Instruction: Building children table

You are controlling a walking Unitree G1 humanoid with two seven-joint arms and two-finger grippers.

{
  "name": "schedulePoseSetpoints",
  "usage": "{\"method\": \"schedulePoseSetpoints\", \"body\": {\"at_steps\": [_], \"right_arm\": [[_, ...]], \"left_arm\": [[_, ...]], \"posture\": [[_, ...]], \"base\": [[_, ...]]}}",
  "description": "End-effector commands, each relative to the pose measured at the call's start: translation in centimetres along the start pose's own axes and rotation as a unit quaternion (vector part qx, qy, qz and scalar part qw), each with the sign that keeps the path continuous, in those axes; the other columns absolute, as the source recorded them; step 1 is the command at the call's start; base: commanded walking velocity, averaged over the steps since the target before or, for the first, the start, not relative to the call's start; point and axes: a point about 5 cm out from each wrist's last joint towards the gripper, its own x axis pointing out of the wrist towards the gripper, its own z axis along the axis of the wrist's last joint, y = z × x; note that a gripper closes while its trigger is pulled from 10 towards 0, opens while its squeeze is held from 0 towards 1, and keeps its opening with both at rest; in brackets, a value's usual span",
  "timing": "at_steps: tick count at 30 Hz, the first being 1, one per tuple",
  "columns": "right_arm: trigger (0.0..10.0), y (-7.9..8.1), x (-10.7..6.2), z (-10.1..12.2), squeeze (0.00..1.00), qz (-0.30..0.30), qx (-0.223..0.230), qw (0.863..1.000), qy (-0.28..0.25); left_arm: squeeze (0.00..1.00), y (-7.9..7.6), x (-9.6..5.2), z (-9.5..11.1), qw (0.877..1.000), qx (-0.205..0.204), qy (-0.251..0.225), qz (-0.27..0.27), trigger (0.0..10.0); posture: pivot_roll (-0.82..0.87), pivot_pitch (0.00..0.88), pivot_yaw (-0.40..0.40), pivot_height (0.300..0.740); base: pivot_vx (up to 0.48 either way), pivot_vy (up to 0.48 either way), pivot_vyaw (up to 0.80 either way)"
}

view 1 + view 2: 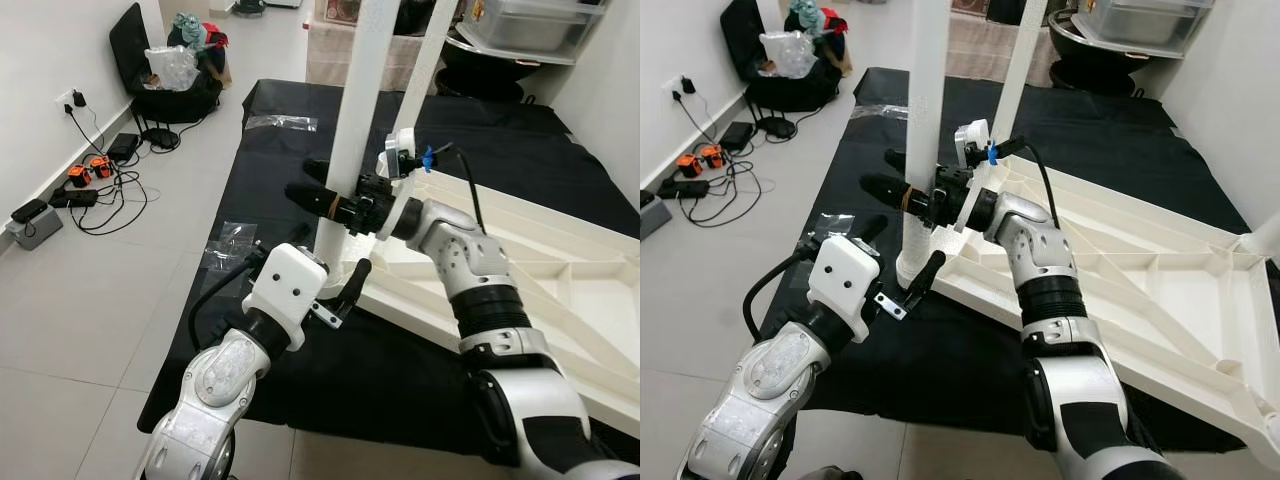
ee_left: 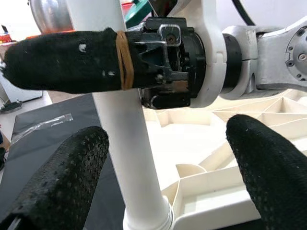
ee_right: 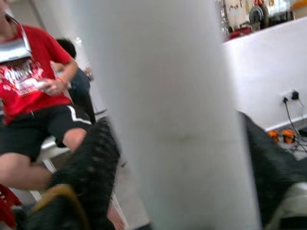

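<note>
Standing upright from the near corner of the upturned white tabletop [image 1: 520, 255] is a white table leg [image 1: 358, 120], its foot seated in a round socket at that corner. The tabletop lies underside-up, ribs showing, on a table covered with black cloth. A second white leg [image 1: 432, 50] rises just behind the first.

The right gripper [image 1: 325, 195] reaches in from the tabletop side and is clamped on the near leg, one black finger on each side of it, partway up. The left gripper [image 1: 335, 290] sits lower, near the leg's base, its fingers spread apart with the leg between them and not touching it.

Off the cloth, cables and chargers [image 1: 95, 185] lie on the tiled floor by the wall. A seated person in a red shirt [image 3: 29, 72] appears in the right wrist view.
</note>
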Motion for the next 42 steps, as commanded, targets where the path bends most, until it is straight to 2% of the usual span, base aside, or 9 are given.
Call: {"method": "schedulePoseSetpoints", "body": {"at_steps": [1, 11, 16, 26, 31, 33, 38, 39, 42], "right_arm": [[0.0, -0.2, 1.0, 0.5, 0.0, -0.012, -0.021, 1.0, -0.015], [0.0, -2.2, 0.0, -0.3, 0.0, -0.189, -0.065, 0.98, 0.018], [0.0, -4.5, -5.0, -2.1, 0.0, -0.62, -0.093, 0.778, 0.039], [0.0, -1.2, -5.6, -2.8, 0.0, -0.75, -0.081, 0.656, -0.012], [10.0, -0.7, -4.0, -3.5, 0.0, -0.741, -0.064, 0.668, 0.001], [10.0, -0.7, -2.2, -3.2, 1.0, -0.697, -0.074, 0.713, -0.008], [10.0, -1.5, -0.9, -0.8, 1.0, -0.612, -0.095, 0.784, -0.025], [10.0, -1.7, -0.7, -0.5, 0.0, -0.581, -0.09, 0.809, -0.019], [10.0, -2.6, -1.3, -0.2, 0.0, -0.468, -0.042, 0.883, 0.002]], "left_arm": [[0.0, 0.0, -0.1, 0.0, 1.0, 0.005, 0.002, 0.002, 10.0], [0.0, 0.1, -0.2, 0.0, 1.0, 0.005, 0.002, 0.003, 10.0], [0.0, 0.0, 0.0, -0.1, 1.0, 0.004, 0.0, -0.001, 10.0], [0.0, 0.1, 0.2, 0.2, 1.0, 0.001, -0.007, 0.0, 10.0], [0.0, 0.1, 0.1, 0.1, 1.0, 0.002, -0.003, 0.0, 10.0], [0.0, 0.0, 0.1, 0.0, 1.0, 0.002, -0.003, -0.002, 10.0], [0.0, 0.0, 0.1, 0.0, 1.0, 0.002, -0.002, -0.001, 10.0], [0.0, 0.0, 0.1, 0.0, 1.0, 0.001, -0.001, -0.001, 10.0], [0.0, -0.1, 0.1, -0.1, 1.0, 0.0, -0.001, -0.002, 10.0]], "posture": [[0.11, 0.059, -0.107, 0.74], [0.1, 0.055, -0.104, 0.74], [0.09, 0.052, -0.091, 0.74], [0.09, 0.049, -0.095, 0.74], [0.09, 0.051, -0.09, 0.74], [0.09, 0.049, -0.09, 0.74], [0.09, 0.051, -0.094, 0.74], [0.08, 0.054, -0.092, 0.74], [0.08, 0.053, -0.09, 0.74]], "base": [[0.0, 0.0, 0.0], [0.0, 0.0, 0.0], [0.0, 0.0, 0.0], [0.0, 0.0, 0.0], [0.0, 0.0, 0.0], [0.0, 0.0, 0.0], [0.0, 0.0, 0.0], [0.0, 0.0, 0.0], [0.0, 0.0, 0.0]]}}
